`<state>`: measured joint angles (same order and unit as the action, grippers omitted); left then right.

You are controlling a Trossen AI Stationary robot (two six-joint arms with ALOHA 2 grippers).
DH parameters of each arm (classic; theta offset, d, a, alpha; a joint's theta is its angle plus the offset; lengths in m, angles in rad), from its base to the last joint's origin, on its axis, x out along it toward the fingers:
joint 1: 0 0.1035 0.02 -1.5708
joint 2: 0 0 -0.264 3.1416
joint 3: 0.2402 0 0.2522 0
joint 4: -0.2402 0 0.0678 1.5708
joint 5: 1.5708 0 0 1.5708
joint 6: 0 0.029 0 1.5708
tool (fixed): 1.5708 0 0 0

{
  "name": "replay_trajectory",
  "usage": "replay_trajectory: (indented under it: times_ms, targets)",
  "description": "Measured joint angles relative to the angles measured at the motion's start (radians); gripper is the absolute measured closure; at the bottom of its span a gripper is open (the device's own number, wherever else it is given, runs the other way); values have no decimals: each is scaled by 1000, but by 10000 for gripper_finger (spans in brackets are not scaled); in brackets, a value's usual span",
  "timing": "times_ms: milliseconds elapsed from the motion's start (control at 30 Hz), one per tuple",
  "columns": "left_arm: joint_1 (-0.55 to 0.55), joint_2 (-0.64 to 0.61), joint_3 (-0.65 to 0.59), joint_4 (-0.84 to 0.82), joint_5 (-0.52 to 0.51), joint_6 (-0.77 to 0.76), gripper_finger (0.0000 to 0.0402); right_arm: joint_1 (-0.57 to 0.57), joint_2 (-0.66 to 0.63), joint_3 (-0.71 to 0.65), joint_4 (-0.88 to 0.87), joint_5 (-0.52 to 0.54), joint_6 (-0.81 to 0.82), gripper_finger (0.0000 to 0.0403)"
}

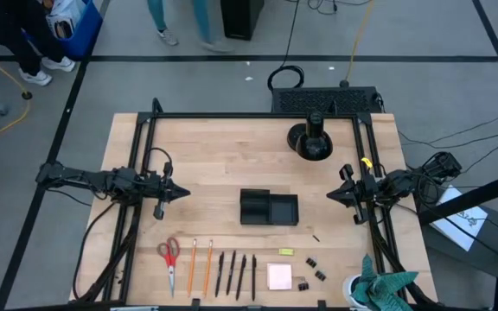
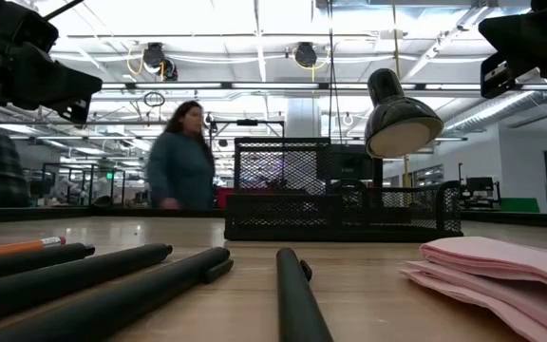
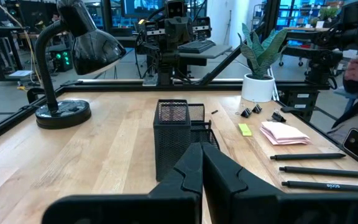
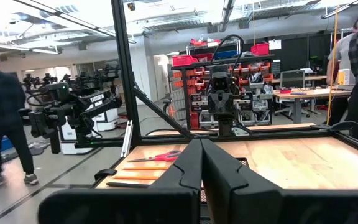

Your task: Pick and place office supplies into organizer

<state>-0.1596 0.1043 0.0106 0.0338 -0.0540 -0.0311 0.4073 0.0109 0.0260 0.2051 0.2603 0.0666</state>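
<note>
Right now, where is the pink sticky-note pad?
High view: the pink sticky-note pad lies at the table's near edge, right of the pens, left of the binder clips.

Organizer (image 1: 268, 208) mid-table — scissors (image 1: 169, 258), pencils (image 1: 200, 266), pens (image 1: 235, 276) in front.

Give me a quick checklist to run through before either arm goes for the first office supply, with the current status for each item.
1. Organizer in place mid-table, nothing visible in it from above: ok.
2. Left gripper shut, holding nothing, hovering left of the organizer; it must open before any pick: not ok.
3. Right gripper shut, holding nothing, hovering right of the organizer: not ok.
4. Scissors, two pencils and pens lie apart in a row at the front edge: ok.
5. Sticky-note pad, eraser and binder clips are in the open: ok.
6. Lamp stands behind the organizer, away from the supplies: ok.
</note>
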Motion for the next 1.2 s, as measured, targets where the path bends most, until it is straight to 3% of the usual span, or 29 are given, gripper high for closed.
replay_trajectory:
  times_ms: [800,1200]
  targets:
    - [0,0,0,0,0,0,396,0,0,0,8,0,-6,403]
    - [0,0,0,3,0,2,396,0,0,0,12,4,-226,403]
